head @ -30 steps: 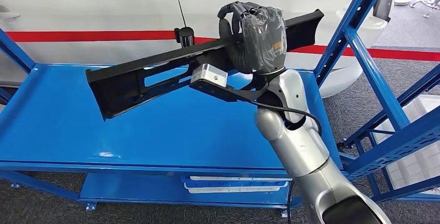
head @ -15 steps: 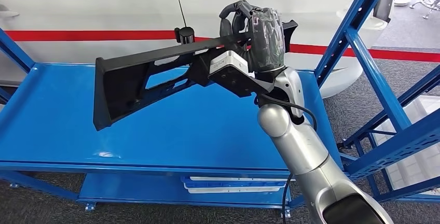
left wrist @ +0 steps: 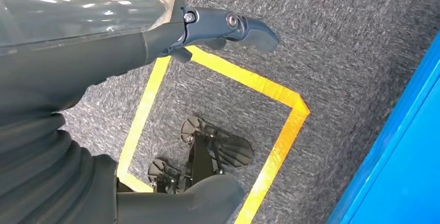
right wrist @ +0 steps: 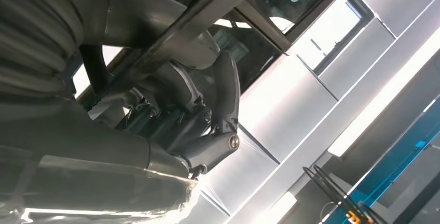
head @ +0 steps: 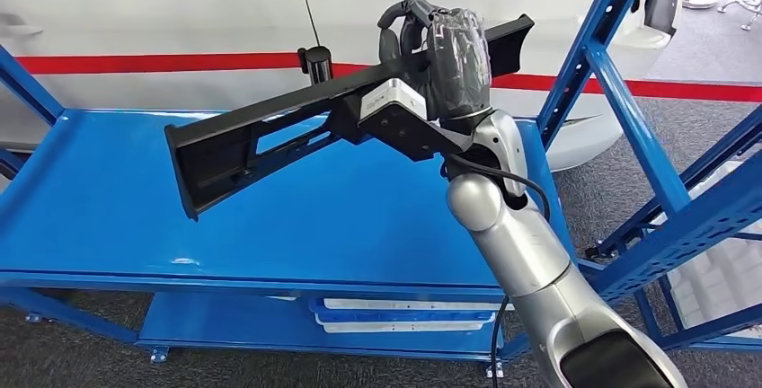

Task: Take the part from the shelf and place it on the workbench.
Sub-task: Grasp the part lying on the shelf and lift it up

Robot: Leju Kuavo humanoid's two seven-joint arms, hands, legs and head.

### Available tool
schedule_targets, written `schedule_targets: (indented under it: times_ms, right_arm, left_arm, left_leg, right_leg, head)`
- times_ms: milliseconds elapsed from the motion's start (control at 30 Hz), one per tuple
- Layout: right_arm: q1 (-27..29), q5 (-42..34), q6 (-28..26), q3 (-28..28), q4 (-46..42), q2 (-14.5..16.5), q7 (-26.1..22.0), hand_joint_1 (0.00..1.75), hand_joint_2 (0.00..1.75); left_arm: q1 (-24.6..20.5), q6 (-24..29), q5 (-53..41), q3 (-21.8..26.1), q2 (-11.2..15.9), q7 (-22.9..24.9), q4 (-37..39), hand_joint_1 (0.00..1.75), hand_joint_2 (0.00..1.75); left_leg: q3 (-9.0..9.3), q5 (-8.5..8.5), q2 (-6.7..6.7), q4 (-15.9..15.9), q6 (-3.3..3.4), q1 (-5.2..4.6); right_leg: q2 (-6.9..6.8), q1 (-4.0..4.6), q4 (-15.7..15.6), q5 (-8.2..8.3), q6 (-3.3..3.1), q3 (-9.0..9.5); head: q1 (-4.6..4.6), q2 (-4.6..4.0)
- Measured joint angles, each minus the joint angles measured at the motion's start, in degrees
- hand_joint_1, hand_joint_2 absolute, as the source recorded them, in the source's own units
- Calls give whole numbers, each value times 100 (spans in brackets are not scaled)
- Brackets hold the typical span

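A long black part (head: 261,132) hangs slanted in the air above the blue table top (head: 108,199), its wide end low on the left and its narrow end high on the right. My right hand (head: 445,56), wrapped in clear film, grips the part near its right end. In the right wrist view the dark fingers (right wrist: 218,130) curl around the part's bar (right wrist: 171,42). My left hand (left wrist: 155,105) hangs beside my body over the carpet, holding nothing, with its fingers (left wrist: 228,24) apart.
A white car body with a red stripe (head: 135,60) stands behind the table. Blue rack uprights (head: 620,101) rise on the right. A black knobbed post (head: 316,60) stands at the table's back edge. White trays (head: 404,314) lie on the lower shelf. Yellow floor tape (left wrist: 280,130) marks the carpet.
My right wrist has rolled and the part swung with it; its narrow right end now points higher and further right. The left end stays above the table.
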Motion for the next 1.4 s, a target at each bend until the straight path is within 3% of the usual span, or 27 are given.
schedule_targets:
  times_ms: [67, 133, 200, 267, 333, 400, 467, 533, 600, 700, 733, 767, 800, 867, 933, 1000, 1067, 1100, 1133, 1200, 1233, 1267, 1300, 1333, 1400]
  right_arm:
    - [-22, -8, 12, 15, 20, 36, 22, 175, 175]
    - [-50, -27, 21, 26, 34, 68, 34, 175, 175]
    - [-59, -56, 25, 35, 52, 80, 39, 175, 175]
    - [-45, -87, 24, 45, 78, 78, 40, 175, 175]
    - [-32, -132, 23, 47, 101, 73, 39, 175, 175]
    - [-34, -196, 27, 36, 112, 68, 34, 175, 175]
    - [-39, -258, 46, 18, 121, 64, 21, 175, 175]
    - [-38, -305, 84, 7, 134, 60, 5, 175, 175]
    - [-40, -340, 120, -5, 148, 44, -8, 175, 175]
    - [-31, -376, 143, -13, 178, 17, -17, 175, 175]
    - [-12, -388, 146, -11, 190, 13, -17, 175, 175]
    - [8, -402, 149, -7, 203, 10, -17, 175, 175]
    - [25, -421, 149, -4, 214, 9, -19, 175, 175]
    - [40, -473, 142, -3, 230, 14, -27, 175, 175]
    - [39, -513, 133, -9, 238, 29, -40, 175, 175]
    - [41, -531, 129, -21, 253, 40, -59, 175, 175]
    - [42, -542, 128, -31, 273, 41, -72, 175, 175]
    - [40, -548, 127, -33, 281, 49, -78, 175, 175]
    - [36, -557, 123, -34, 289, 60, -80, 175, 175]
    - [40, -602, 111, -39, 304, 84, -97, 175, 175]
    - [52, -635, 100, -45, 314, 88, -116, 175, 175]
    - [71, -672, 81, -55, 327, 90, -150, 175, 175]
    - [94, -712, 54, -72, 343, 90, -196, 175, 175]
    - [116, -744, 26, -92, 357, 88, -248, 175, 175]
    - [143, -800, -23, -148, 386, 87, -345, 175, 175]
  left_arm:
    - [21, -37, 6, 2, 1, -45, -1, 0, 175]
    - [35, -77, 9, 3, 0, -78, -2, 0, 175]
    - [37, -105, 8, 3, -2, -98, -2, 0, 175]
    - [37, -120, 4, 3, -2, -108, -2, 0, 175]
    - [32, -132, -4, 3, -2, -108, -2, 0, 175]
    - [14, -144, -13, 3, 0, -109, -4, 0, 175]
    - [-2, -160, -17, 2, 3, -114, -7, 0, 175]
    - [-5, -170, -17, 2, 4, -119, -7, 0, 175]
    - [-13, -177, -15, 3, 5, -122, -7, 0, 175]
    - [-22, -193, -7, 5, 8, -133, -7, 0, 175]
    - [-20, -204, -4, 7, 9, -140, -7, 0, 175]
    - [-16, -216, -4, 8, 10, -149, -7, 0, 175]
    - [-13, -229, -3, 10, 11, -157, -7, 0, 175]
    - [-9, -251, -1, 23, 11, -173, -7, 0, 175]
    - [-10, -271, 2, 45, 15, -184, -8, 0, 175]
    - [-9, -284, 3, 73, 20, -189, -9, 0, 175]
    - [-4, -287, 3, 97, 32, -191, -9, 0, 175]
    - [0, -287, 3, 103, 39, -192, -8, 0, 175]
    - [2, -287, 3, 107, 46, -194, -8, 0, 175]
    - [3, -286, 3, 119, 52, -200, -7, 0, 175]
    - [1, -285, 3, 126, 54, -202, -7, 0, 175]
    - [0, -284, 3, 132, 56, -203, -7, 0, 175]
    - [-4, -281, 3, 138, 58, -202, -7, 0, 175]
    - [-12, -278, 3, 140, 59, -200, -7, 0, 175]
    - [-48, -273, 2, 145, 61, -196, -8, 0, 175]
  left_leg:
    - [-67, -93, 5, 92, -63, 36]
    - [-224, -514, 34, 524, -116, 70]
    - [-435, -1018, 52, 1259, -153, 75]
    - [-461, -1170, 54, 1662, -158, 76]
    - [-92, -977, 55, 1294, -116, 73]
    - [456, -816, 52, 526, -43, 56]
    - [703, -785, 48, 120, 19, 9]
    - [685, -713, 57, 58, 84, -23]
    - [644, -588, 87, -21, 167, -13]
    - [474, -414, 111, -62, 255, -8]
    - [399, -361, 113, -60, 259, -11]
    - [324, -307, 116, -57, 251, -11]
    - [250, -255, 118, -50, 238, -8]
    - [111, -162, 120, -16, 193, 0]
    - [-7, -90, 119, 43, 128, -8]
    - [-68, -16, 119, 75, 63, -20]
    - [-101, 38, 106, 81, 9, -6]
    - [-145, -56, 92, 152, -21, 5]
    - [-215, -244, 78, 313, -51, 17]
    - [-411, -833, 64, 957, -111, 33]
    - [-496, -1062, 64, 1326, -135, 39]
    - [-537, -1183, 64, 1631, -154, 47]
    - [-508, -1174, 65, 1788, -167, 60]
    - [-381, -1056, 65, 1742, -176, 81]
    - [129, -781, 64, 1161, -193, 137]
  right_leg:
    - [-5, -26, -3, 35, -109, -49]
    - [-22, -29, -7, 107, -221, -112]
    - [-44, 12, -3, 173, -289, -191]
    - [-60, 50, 1, 234, -304, -274]
    - [-63, 74, 3, 294, -293, -343]
    - [-65, 98, 5, 348, -260, -386]
    - [-74, 106, 2, 406, -200, -411]
    - [-78, 102, -5, 464, -118, -431]
    - [-76, 109, 123, 347, -81, -526]
    - [-75, 99, 1013, -279, -149, -832]
    - [-76, 89, 1343, -420, -140, -903]
    - [-76, 77, 1546, -466, -103, -913]
    - [-77, 64, 1548, -408, -43, -827]
    - [-80, 34, 975, -192, 69, -371]
    - [-77, 50, 220, -160, 70, 133]
    - [-69, 92, -56, -221, 5, 274]
    - [-74, 63, -54, -165, -81, 206]
    - [-80, 38, -60, -116, -140, 167]
    - [-88, 12, -68, -59, -201, 120]
    - [-96, 14, -73, 62, -287, -9]
    - [-99, 25, -68, 117, -303, -73]
    - [-101, 35, -66, 172, -307, -139]
    - [-102, 41, -62, 225, -300, -205]
    - [-103, 42, -57, 274, -285, -267]
    - [-102, 42, -41, 362, -238, -372]
  head:
    - [-11, 0]
    - [-21, 0]
    - [-26, 0]
    - [-25, 0]
    - [-25, 0]
    - [-22, 0]
    - [-19, 1]
    - [-15, 1]
    - [-4, 0]
    - [30, 0]
    - [32, 0]
    - [33, 0]
    - [36, 0]
    - [38, 0]
    - [31, 0]
    - [18, 0]
    - [14, 0]
    - [6, 0]
    - [-1, 0]
    - [-27, 0]
    - [-33, 0]
    - [-37, 1]
    - [-36, 1]
    - [-36, 1]
    - [-39, 0]
